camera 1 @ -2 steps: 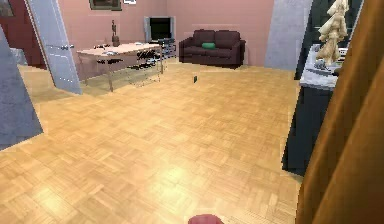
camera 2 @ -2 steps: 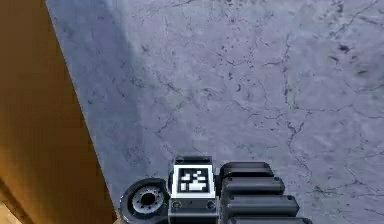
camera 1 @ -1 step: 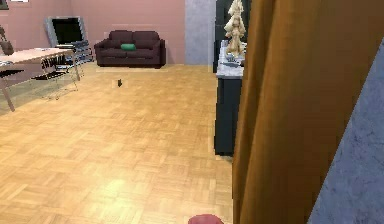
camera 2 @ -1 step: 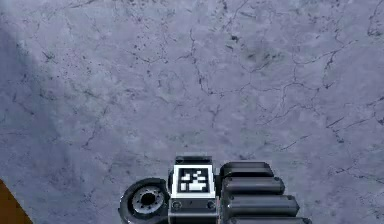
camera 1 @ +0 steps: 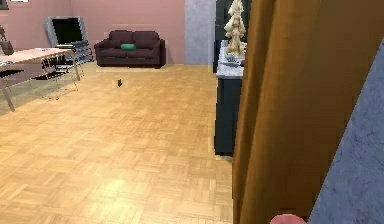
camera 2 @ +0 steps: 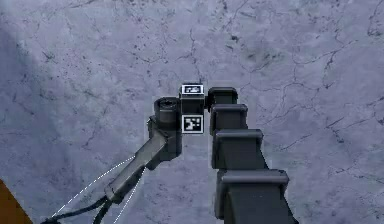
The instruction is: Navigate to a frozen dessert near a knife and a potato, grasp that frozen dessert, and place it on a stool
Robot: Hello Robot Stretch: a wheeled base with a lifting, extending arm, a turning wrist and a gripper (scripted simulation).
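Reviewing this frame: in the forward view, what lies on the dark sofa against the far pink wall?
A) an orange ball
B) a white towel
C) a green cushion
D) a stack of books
C: a green cushion rests on the seat of the dark sofa, near its middle.

Parquet floor (camera 1: 130, 140) under a dark sofa (camera 1: 148, 42), one small dark object (camera 1: 119, 83).
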